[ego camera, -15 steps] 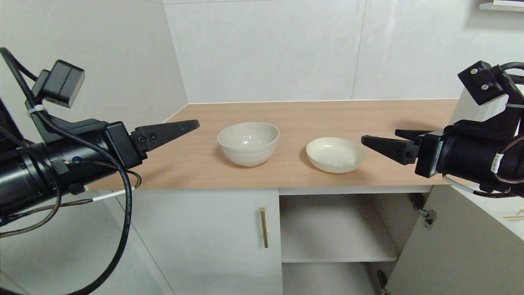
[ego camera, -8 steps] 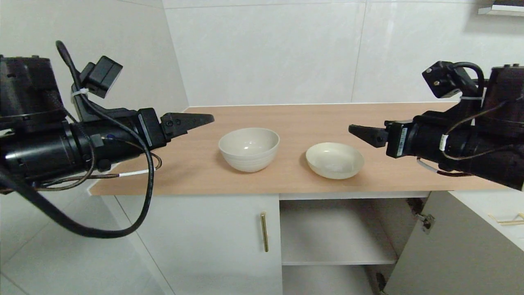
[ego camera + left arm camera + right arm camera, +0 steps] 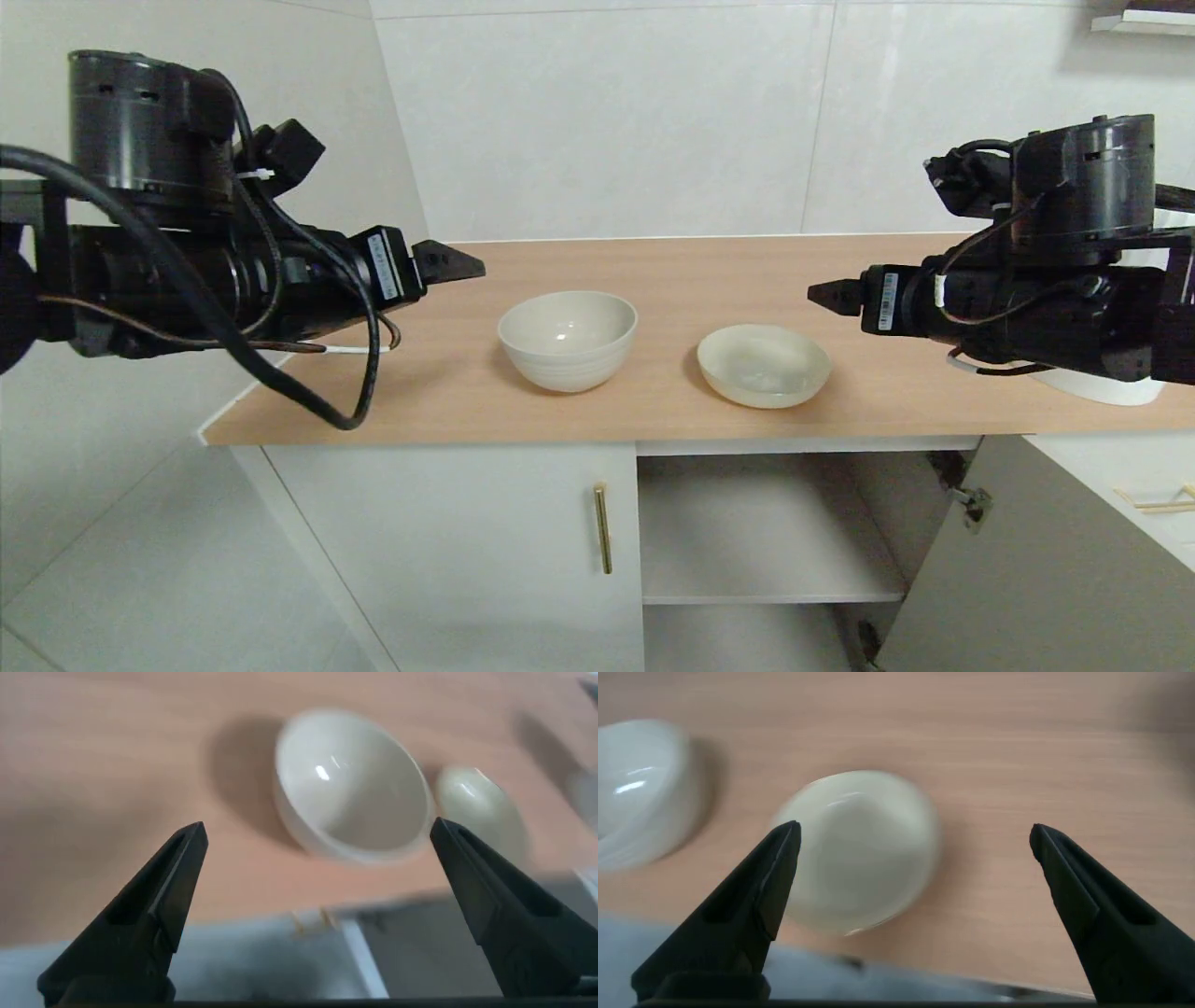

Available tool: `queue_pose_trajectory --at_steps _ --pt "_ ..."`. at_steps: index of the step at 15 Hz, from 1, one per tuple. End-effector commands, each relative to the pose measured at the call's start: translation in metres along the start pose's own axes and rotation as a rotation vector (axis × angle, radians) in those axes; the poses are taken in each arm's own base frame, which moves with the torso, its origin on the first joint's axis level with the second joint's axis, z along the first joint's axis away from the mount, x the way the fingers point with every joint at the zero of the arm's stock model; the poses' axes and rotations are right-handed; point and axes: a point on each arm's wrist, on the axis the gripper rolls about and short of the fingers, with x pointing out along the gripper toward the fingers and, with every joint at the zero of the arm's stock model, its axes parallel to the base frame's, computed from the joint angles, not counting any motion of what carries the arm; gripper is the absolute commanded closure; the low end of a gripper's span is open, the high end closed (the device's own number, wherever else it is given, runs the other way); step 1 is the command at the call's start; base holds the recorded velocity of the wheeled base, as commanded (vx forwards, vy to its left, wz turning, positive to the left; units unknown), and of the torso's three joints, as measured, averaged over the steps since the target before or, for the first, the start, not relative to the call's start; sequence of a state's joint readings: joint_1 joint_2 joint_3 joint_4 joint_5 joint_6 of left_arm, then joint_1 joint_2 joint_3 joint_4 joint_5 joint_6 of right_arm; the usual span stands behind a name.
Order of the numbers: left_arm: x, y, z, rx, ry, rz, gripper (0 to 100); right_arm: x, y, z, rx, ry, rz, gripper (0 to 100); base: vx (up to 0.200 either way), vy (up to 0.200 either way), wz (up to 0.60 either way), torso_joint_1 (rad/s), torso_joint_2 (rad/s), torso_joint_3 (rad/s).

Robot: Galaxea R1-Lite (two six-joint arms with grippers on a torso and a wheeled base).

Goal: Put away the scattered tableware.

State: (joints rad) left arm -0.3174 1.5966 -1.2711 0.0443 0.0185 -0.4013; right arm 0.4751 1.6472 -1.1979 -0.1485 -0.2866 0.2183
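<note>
- Left fingers (image 3: 448, 264) stand wide apart with nothing between them, held above the left part of the wooden tabletop (image 3: 709, 271) and pointing toward the deep bowl (image 3: 567, 338).
- Right fingers (image 3: 836, 297) are spread just as wide and hold nothing, level above the right part of the tabletop, with their tips near the shallow dish (image 3: 764, 364).
- Under the front edge is a white cabinet. Its left door (image 3: 467, 541), with a brass handle (image 3: 603, 525), is shut. Its right door (image 3: 1018, 560) is swung open on a white shelf (image 3: 766, 560).
- Both pieces of tableware sit upright on the tabletop near its front edge. The deep bowl is left of the shallow dish, and the two are apart.
- White tiled wall (image 3: 607, 121) rises behind the tabletop.
</note>
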Motion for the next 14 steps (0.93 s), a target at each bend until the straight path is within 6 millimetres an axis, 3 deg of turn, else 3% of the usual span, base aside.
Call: queue_pose_trajectory --at_steps 1,3,6,14 --pt "0.039 -0.010 -0.017 0.020 -0.018 0.100 0 0.009 0.002 -0.003 -0.005 0.010 -0.013 0 0.000 0.000 0.00 0.000 0.00 0.000" --pt "0.065 -0.016 -0.028 0.027 -0.067 0.161 0 0.011 0.002 -0.005 -0.005 0.016 -0.021 0 0.000 0.000 0.00 0.000 0.00 0.000" --pt "0.084 -0.021 -0.037 -0.017 -0.088 0.137 0 0.012 0.002 -0.006 -0.006 0.019 -0.021 0 0.000 0.000 0.00 0.000 0.00 0.000" --pt "0.090 -0.018 -0.047 -0.002 0.002 0.153 0 0.014 0.002 -0.008 -0.009 0.026 -0.031 0 0.000 0.000 0.00 0.000 0.00 0.000"
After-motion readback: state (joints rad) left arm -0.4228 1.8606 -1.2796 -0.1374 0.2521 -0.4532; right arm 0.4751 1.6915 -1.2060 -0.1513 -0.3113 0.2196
